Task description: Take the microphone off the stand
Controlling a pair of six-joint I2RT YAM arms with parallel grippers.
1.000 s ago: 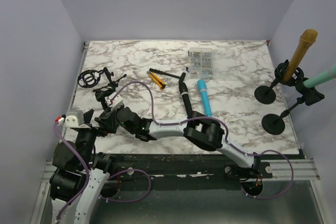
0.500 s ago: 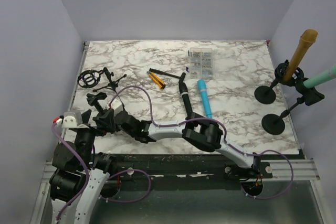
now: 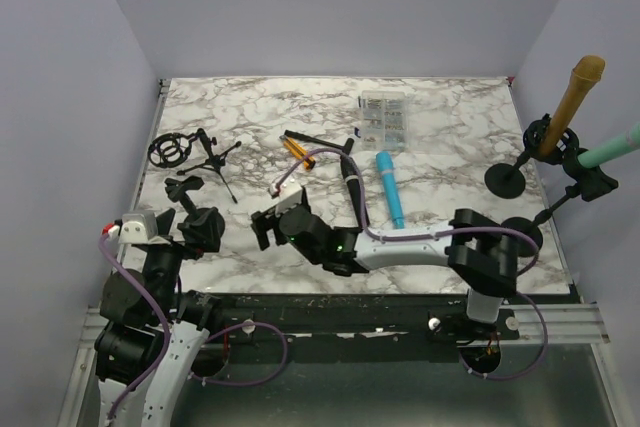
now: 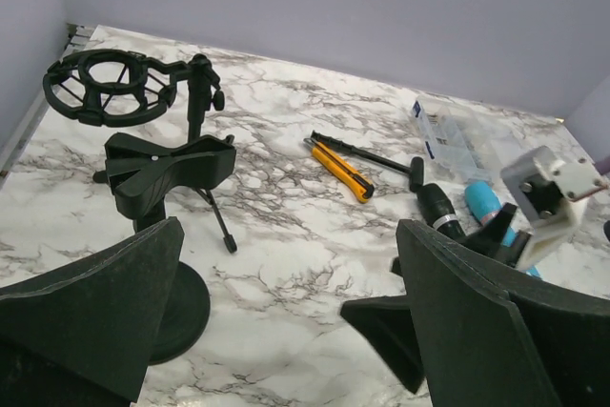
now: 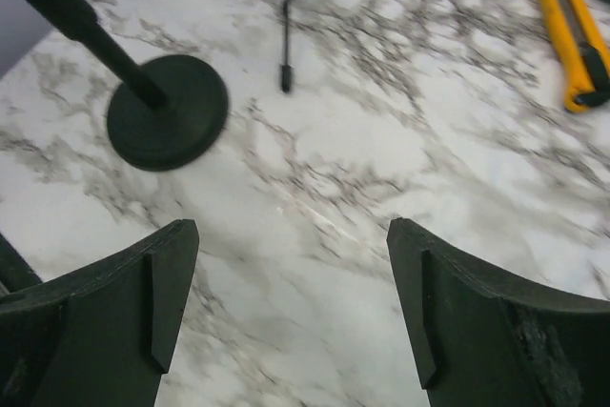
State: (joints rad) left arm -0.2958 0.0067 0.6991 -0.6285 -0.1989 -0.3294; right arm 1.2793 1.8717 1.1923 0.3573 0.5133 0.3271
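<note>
Two microphones sit in stands at the right edge: a tan microphone (image 3: 577, 93) and a teal microphone (image 3: 612, 151). A black microphone (image 3: 351, 183) (image 4: 436, 204) and a blue microphone (image 3: 390, 188) (image 4: 480, 200) lie on the table. An empty clip stand (image 3: 184, 187) (image 4: 164, 165) stands at the left, its round base (image 5: 168, 111) on the marble. My right gripper (image 3: 261, 230) (image 5: 291, 240) hovers open over bare marble, to the right of that stand. My left gripper (image 3: 201, 231) (image 4: 291, 240) is open just in front of the stand's base.
A black shock mount (image 3: 170, 150) (image 4: 112, 89) on a small tripod stands at the far left. An orange utility knife (image 3: 298, 153) (image 5: 569, 43) and a clear parts box (image 3: 386, 119) lie mid-table. The purple walls close in on three sides.
My right gripper has opened and drawn back to the right, away from the clip stand. The stand stays upright by the left gripper. The left arm has not moved.
</note>
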